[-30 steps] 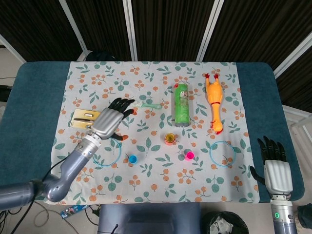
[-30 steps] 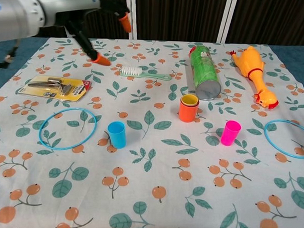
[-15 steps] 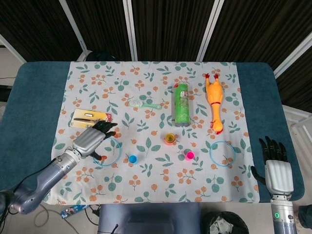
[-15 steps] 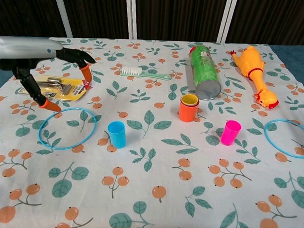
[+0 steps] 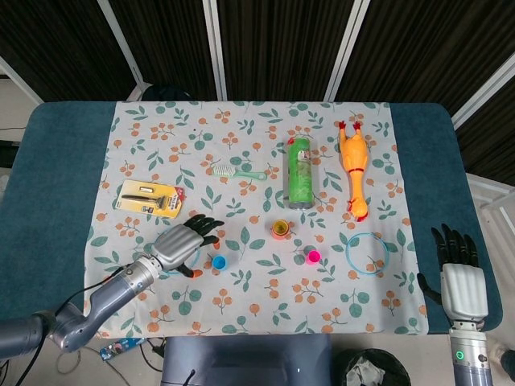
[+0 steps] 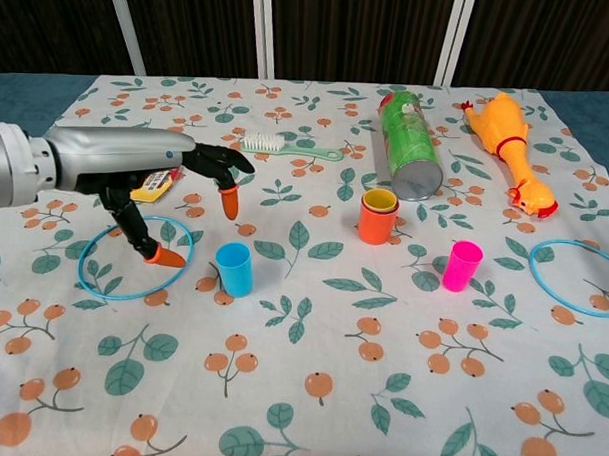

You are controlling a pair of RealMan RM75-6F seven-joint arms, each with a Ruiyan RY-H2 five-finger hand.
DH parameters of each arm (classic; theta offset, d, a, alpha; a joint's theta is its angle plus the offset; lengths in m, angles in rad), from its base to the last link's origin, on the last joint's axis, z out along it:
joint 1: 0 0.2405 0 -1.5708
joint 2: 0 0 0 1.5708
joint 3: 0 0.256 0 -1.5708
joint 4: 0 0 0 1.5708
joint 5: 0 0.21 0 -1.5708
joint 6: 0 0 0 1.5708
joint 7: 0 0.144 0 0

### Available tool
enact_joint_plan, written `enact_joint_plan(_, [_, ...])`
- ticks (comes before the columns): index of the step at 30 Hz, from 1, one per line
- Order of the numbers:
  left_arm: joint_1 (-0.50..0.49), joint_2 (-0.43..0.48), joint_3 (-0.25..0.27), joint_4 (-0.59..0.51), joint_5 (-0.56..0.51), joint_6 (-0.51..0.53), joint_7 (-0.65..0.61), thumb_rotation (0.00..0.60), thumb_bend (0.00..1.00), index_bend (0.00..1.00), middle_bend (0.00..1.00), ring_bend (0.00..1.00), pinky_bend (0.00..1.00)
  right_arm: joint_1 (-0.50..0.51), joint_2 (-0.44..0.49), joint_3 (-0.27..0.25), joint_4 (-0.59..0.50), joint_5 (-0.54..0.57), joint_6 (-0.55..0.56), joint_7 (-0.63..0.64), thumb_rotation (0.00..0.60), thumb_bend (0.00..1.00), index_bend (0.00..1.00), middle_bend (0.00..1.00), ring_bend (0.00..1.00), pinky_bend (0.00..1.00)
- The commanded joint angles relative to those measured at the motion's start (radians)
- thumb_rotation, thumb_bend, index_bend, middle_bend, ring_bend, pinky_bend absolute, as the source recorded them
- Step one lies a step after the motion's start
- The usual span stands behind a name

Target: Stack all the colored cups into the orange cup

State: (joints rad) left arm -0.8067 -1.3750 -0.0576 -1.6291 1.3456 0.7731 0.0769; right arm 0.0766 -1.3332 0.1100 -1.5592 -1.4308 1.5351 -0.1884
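Hovering with fingers spread and empty, left hand (image 6: 136,172) just beside upright blue cup (image 6: 234,269), far nearer than idle open right hand (image 5: 461,283).

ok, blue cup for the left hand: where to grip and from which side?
Grip the blue cup around its side wall, near the open rim. It stands upright, mouth up, with bare cloth around it. Come from its left, where the left hand hangs open beside it, thumb on the near side and fingers on the far side. That probably suits best.
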Motion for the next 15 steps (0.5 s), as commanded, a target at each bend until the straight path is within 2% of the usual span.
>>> enact_joint_plan(1, [-0.018,-0.029,-0.004,0.008,-0.01,-0.015,0.036,0.6,0.18,0.37,0.05,0.0,0.0,0.0,0.001,0.001,0.0,0.0,0.0,0.001,0.6,0.37,0.04,0.0,0.0,0.05])
enact_joint_plan(7, [-0.034,-0.077,-0.017,0.013,-0.036,-0.008,0.097,0.6,0.25,0.41,0.06,0.0,0.0,-0.001,0.002,0.003,-0.002,0.001,0.001,0.005,0.6,0.37,0.04,0.0,0.0,0.05])
enact_joint_plan(15, [-0.047,-0.114,-0.026,0.012,-0.084,0.004,0.186,0.6,0.25,0.42,0.06,0.0,0.0,-0.001,0.004,0.004,-0.002,0.002,-0.003,0.018,0.6,0.37,0.04,0.0,0.0,0.05])
